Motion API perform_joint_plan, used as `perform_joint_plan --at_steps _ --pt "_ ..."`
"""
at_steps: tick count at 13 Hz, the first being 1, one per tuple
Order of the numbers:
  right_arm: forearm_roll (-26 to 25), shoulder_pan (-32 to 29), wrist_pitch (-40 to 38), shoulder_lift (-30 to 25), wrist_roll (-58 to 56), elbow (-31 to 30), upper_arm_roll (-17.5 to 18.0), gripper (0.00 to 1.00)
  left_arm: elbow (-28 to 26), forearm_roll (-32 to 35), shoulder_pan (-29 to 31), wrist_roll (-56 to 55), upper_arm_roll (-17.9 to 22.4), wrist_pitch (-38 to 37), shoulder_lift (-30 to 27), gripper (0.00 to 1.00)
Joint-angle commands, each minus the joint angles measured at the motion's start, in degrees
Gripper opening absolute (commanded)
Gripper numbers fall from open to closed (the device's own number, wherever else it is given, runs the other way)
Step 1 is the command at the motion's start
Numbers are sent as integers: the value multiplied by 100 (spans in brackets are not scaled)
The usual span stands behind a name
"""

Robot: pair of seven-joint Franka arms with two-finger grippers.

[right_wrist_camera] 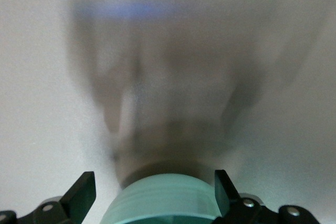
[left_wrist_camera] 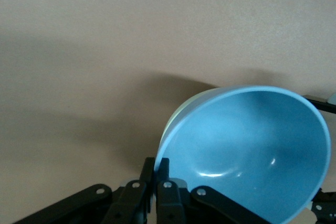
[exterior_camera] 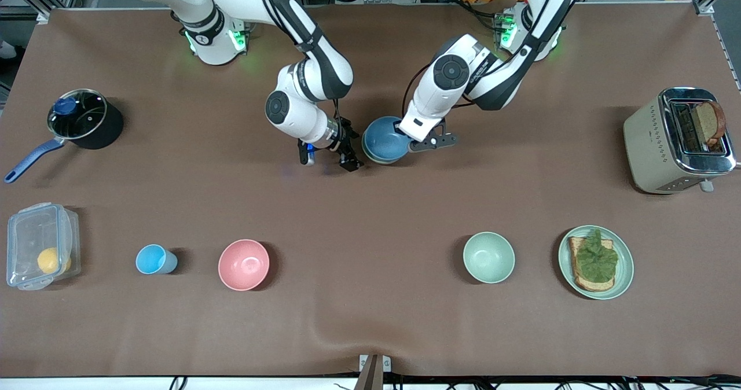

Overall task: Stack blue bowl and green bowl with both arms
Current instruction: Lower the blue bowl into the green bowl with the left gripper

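A: What stood around the blue bowl (exterior_camera: pixel 385 140)?
B: The pink bowl (exterior_camera: pixel 244 264) and mint-green bowl (exterior_camera: pixel 488 257) sat nearer the camera, well apart.
A: The arms?
B: The left gripper (exterior_camera: pixel 412 141) pinched the blue bowl's rim; the right gripper (exterior_camera: pixel 327 157), fingers spread, straddled a green bowl (right_wrist_camera: pixel 165 199).

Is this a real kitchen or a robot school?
Probably a robot lab staged like a kitchen: two robot arms at a brown table, with a toaster, a pot and cables along the edges.
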Motion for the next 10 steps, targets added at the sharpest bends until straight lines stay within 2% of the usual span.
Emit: perform_joint_plan --at_steps 1,9,10 --pt "194 51 71 33 -118 22 -9 100 -17 -63 -71 -98 -9 252 103 0" --pt "194 59 62 42 -118 22 -18 100 -35 -63 -71 -107 -9 367 306 0" --pt "186 51 62 42 -118 22 -18 100 -35 -63 -80 -107 -9 367 315 4"
